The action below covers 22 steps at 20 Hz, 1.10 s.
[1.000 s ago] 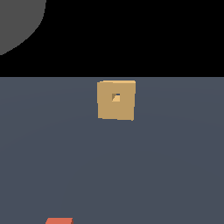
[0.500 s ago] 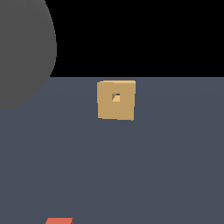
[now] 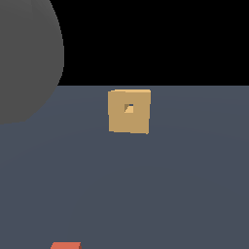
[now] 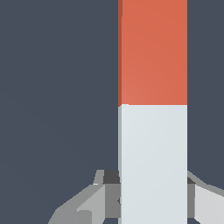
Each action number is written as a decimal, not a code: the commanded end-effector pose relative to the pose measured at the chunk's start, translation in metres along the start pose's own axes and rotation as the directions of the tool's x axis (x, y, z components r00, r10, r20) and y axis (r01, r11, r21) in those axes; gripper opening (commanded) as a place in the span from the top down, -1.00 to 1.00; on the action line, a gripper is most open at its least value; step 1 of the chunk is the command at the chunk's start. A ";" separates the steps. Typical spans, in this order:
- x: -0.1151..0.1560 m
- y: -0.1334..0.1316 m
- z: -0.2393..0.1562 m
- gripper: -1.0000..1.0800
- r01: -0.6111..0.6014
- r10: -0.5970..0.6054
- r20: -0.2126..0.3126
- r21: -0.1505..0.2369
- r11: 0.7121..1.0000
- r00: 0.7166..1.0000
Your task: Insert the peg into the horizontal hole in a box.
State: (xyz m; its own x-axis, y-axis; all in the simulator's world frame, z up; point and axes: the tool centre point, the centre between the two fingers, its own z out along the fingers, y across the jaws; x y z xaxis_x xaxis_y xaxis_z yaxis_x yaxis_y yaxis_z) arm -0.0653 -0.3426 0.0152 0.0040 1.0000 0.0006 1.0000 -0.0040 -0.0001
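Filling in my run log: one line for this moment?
phase: grasp | fingers flank white end of orange-and-white square peg | tan square box: hole empty

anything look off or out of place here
Nothing stands out. The box sits upright on the floor with its hole unblocked. In the wrist view the peg runs straight between the fingers of the hand, intact. The big grey blur at the exterior view's left is probably part of the arm close to the camera.

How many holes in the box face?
1. The hole sits near the middle of the box face, slightly above centre, in the exterior view. Other faces aren't visible, except a thin strip of the top.
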 end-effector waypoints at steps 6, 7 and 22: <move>0.005 0.000 -0.001 1.00 -0.001 0.001 0.000 0.000 1.000 1.000; 0.007 0.000 -0.001 1.00 -0.002 0.002 0.000 0.000 1.000 1.000; 0.119 0.007 -0.026 1.00 -0.047 0.047 0.000 0.000 0.999 0.999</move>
State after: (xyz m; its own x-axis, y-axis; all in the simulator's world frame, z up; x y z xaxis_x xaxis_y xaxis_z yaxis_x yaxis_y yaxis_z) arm -0.0599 -0.2407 0.0370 0.0451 0.9990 0.0008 0.9990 -0.0451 -0.0019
